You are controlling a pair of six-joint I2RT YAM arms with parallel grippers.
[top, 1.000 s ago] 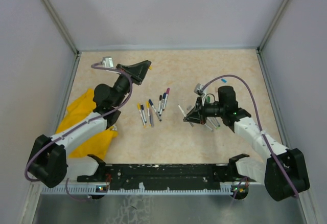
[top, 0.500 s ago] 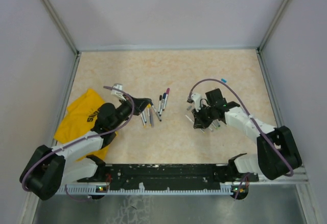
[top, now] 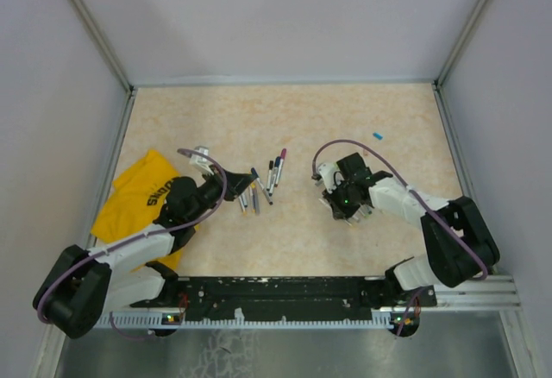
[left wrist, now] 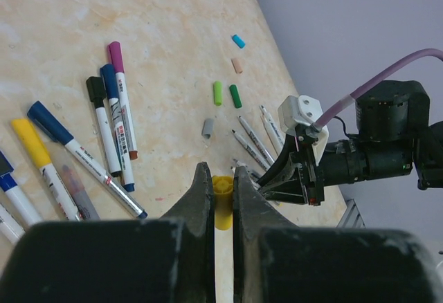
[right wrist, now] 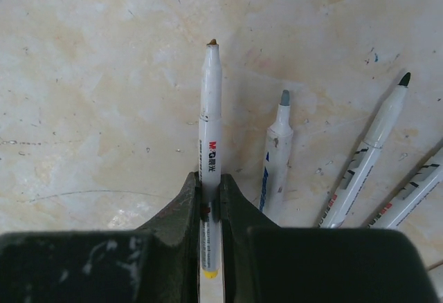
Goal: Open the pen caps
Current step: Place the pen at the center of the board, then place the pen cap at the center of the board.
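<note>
Near the middle of the counter (top: 345,110), your left jaws are pinching a yellow cap (left wrist: 221,203), just beside the cluster of capped pens (left wrist: 119,120). Your right jaws pinch a white uncapped pen (right wrist: 210,144) by its barrel, with other uncapped pens (right wrist: 277,158) lying just beside it. Loose green caps (left wrist: 217,93) and a grey cap (left wrist: 208,128) rest between the two groups.

Beige marbled tabletop (top: 345,119), pale grey walls (top: 285,15) w/ alu corner posts (top: 90,26).
</note>
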